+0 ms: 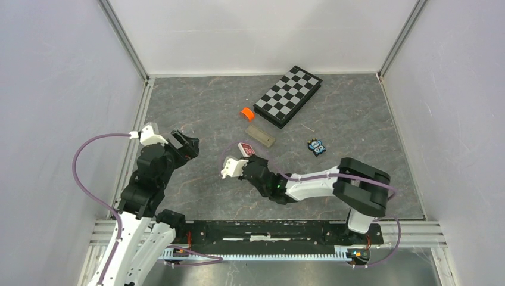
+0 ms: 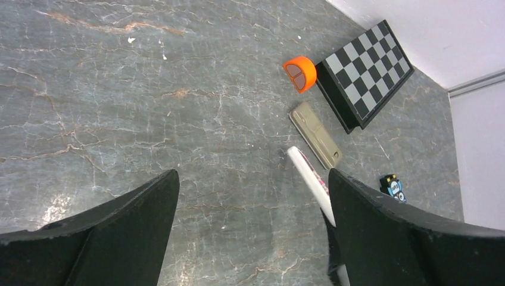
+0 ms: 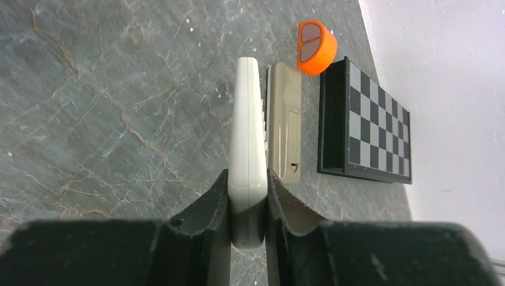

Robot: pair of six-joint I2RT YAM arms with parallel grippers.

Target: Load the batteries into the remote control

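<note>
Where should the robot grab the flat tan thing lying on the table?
Probably across its long edges at the middle, from straight above. The tan thing lies flat, long and narrow, and the orange roll sits near one end.

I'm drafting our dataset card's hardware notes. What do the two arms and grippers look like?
The left arm and right arm both mix white link shells with black joint housings. A mauve cable loops along each. A white block sits at each wrist. The left gripper and right gripper have broad matte black fingers. A green light glows on the right arm.
</note>
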